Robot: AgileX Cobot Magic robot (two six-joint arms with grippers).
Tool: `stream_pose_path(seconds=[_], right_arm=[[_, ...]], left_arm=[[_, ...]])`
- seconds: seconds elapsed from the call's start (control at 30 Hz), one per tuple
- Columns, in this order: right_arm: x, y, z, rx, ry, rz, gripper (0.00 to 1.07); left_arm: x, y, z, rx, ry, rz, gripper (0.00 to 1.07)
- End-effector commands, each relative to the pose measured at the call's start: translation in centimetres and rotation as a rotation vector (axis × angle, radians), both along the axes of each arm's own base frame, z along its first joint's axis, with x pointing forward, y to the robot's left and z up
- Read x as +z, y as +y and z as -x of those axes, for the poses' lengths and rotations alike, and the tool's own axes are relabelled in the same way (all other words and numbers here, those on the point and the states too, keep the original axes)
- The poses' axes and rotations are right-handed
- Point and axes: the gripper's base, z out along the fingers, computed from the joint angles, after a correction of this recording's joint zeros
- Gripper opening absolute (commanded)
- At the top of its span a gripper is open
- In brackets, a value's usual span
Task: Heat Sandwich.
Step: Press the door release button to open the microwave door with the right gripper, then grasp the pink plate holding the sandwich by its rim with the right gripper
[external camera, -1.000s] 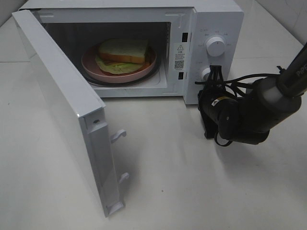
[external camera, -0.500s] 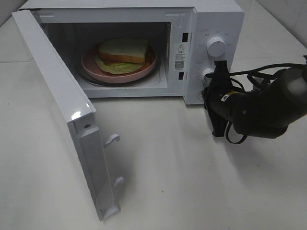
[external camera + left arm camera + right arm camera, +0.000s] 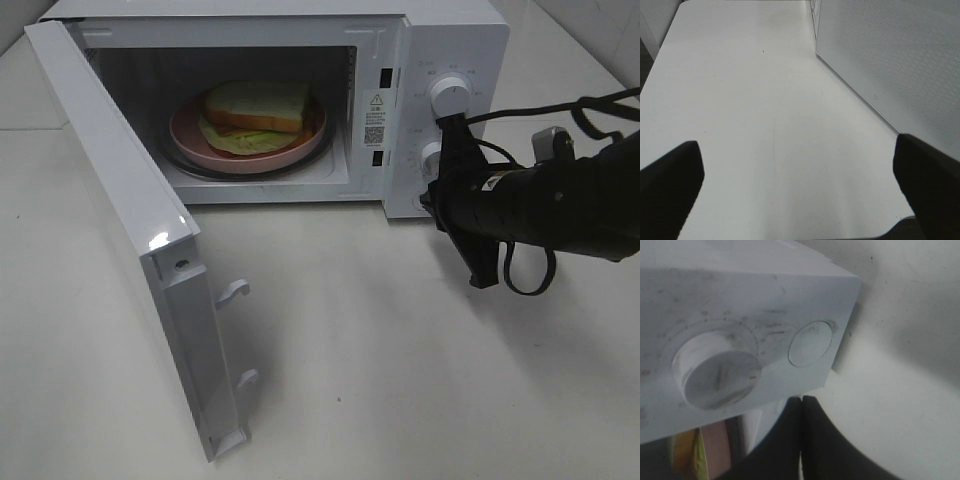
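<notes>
Sandwich (image 3: 256, 104) on pink plate (image 3: 250, 153) inside microwave (image 3: 455, 30), door (image 3: 120, 200) swung wide open.

Right gripper (image 3: 450, 140): fingers (image 3: 785, 440) pressed together, nothing between them. Tips just beside lower knob (image 3: 431, 153) on control panel; contact cannot tell. Wrist view: tips under panel's lower edge, near large knob (image 3: 715, 372) and round button (image 3: 810, 343).

Left gripper (image 3: 800, 190): fingers (image 3: 670, 185) spread wide, holding nothing, above bare white table (image 3: 740, 100), beside microwave's perforated side wall (image 3: 900, 60).
</notes>
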Motion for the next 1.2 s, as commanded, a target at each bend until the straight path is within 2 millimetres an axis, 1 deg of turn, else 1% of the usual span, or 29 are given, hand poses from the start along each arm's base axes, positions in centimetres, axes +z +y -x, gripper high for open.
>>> stream_pose_path(seconds=[0.03,0.13,0.23,0.27,0.33,0.37,0.47,0.53,0.57,0.63,0.7,0.73,0.8,0.83,0.87,0.93,0.97,1.03,1.13,1.2], right_arm=[[0.9,0.1,0.7,0.093,0.039,0.063,0.02],[1.6,0.2,1.9,0.221,0.125,0.135,0.03],[1.9,0.3,2.5,0.284,0.162,0.167,0.04],[2.2,0.3,3.1,0.347,0.192,0.197,0.04],[2.5,0.3,3.7,0.419,0.219,0.234,0.05],[2.5,0.3,3.7,0.419,0.219,0.234,0.05],[3.5,0.3,4.6,0.568,0.215,0.319,0.06],[3.8,0.3,4.8,0.598,0.207,0.336,0.06],[4.3,0.3,5.2,0.671,0.19,0.38,0.08],[5.0,0.3,5.5,0.74,0.174,0.415,0.09],[5.3,0.3,5.7,0.772,0.173,0.427,0.09],[6.1,0.5,5.8,0.838,0.161,0.454,0.1],[6.8,0.7,5.9,0.917,0.151,0.485,0.11],[6.8,0.7,5.9,0.917,0.151,0.485,0.11],[7.2,0.9,6.0,1.002,0.146,0.517,0.12],[7.6,1.0,6.1,1.087,0.149,0.543,0.12],[7.6,1.0,6.1,1.087,0.149,0.543,0.12],[8.3,1.2,6.1,1.183,0.148,0.578,0.13],[8.7,1.2,6.1,1.233,0.143,0.613,0.13],[9.1,1.1,6.0,1.319,0.132,0.68,0.14]], left_arm=[[0.1,0.0,0.2,0.005,-0.029,0.007,0.98],[0.1,0.0,0.2,0.005,-0.029,0.007,0.98],[0.1,0.0,0.2,0.005,-0.029,0.007,0.98],[0.1,0.0,0.2,0.005,-0.029,0.007,0.98],[0.1,0.0,0.2,0.005,-0.029,0.007,0.98],[0.1,0.0,0.2,0.005,-0.029,0.007,0.98],[0.1,0.0,0.2,0.005,-0.029,0.007,0.98],[0.1,0.0,0.2,0.005,-0.029,0.007,0.98],[0.1,0.0,0.2,0.005,-0.029,0.007,0.98],[0.1,0.0,0.2,0.005,-0.029,0.007,0.98],[0.1,0.0,0.2,0.005,-0.029,0.007,0.98],[0.1,0.0,0.2,0.005,-0.029,0.007,0.98],[0.1,0.0,0.2,0.005,-0.029,0.007,0.98],[0.1,0.0,0.2,0.005,-0.029,0.007,0.98],[0.1,0.0,0.2,0.005,-0.029,0.007,0.98],[0.1,0.0,0.2,0.005,-0.029,0.007,0.98],[0.1,0.0,0.2,0.005,-0.029,0.007,0.98],[0.1,0.0,0.2,0.005,-0.029,0.007,0.98],[0.1,0.0,0.2,0.005,-0.029,0.007,0.98],[0.1,0.0,0.2,0.005,-0.029,0.007,0.98]])
